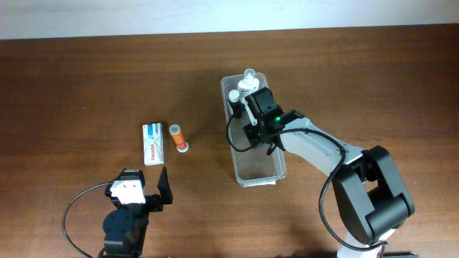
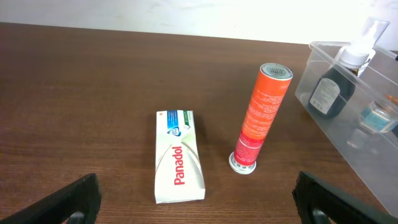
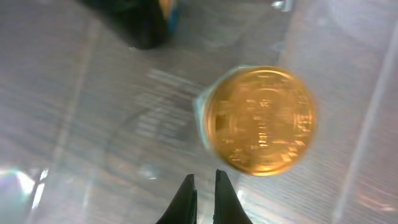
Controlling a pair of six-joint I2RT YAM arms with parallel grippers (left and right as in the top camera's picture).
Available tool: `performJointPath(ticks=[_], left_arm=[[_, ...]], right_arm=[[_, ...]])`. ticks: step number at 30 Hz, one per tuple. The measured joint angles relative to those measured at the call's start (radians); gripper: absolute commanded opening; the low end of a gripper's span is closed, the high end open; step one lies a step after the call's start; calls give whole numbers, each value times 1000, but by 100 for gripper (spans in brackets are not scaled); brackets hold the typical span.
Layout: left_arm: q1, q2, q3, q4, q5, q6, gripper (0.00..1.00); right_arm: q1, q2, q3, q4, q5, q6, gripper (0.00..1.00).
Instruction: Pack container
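Black fingers of the right end effector sit almost together, gripping nothing, above a gold-lidded item inside the clear container in the middle of the desk. Best to rise straight up, clear of the rim, while the left end effector, spread wide, goes for the orange tube beside the Panadol box.

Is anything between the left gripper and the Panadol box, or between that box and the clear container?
Nothing visible lies between the left gripper and the Panadol box. Between the box and the container, the orange tube stands on the table, right beside the box.
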Motion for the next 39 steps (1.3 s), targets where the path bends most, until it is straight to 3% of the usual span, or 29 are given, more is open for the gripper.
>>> performJointPath(ticks=[21,32,35,39], left_arm=[[0,0,0,0,0,0,99],[0,0,0,0,0,0,99],[0,0,0,0,0,0,99],[0,0,0,0,0,0,99]], right_arm=[[-42,14,-3,144,37,3,4],[-42,-98,138,-233,-39,32,4],[-43,-198,211,-356,-47,60,18],[-60,-298,246,-496,-42,122,10]])
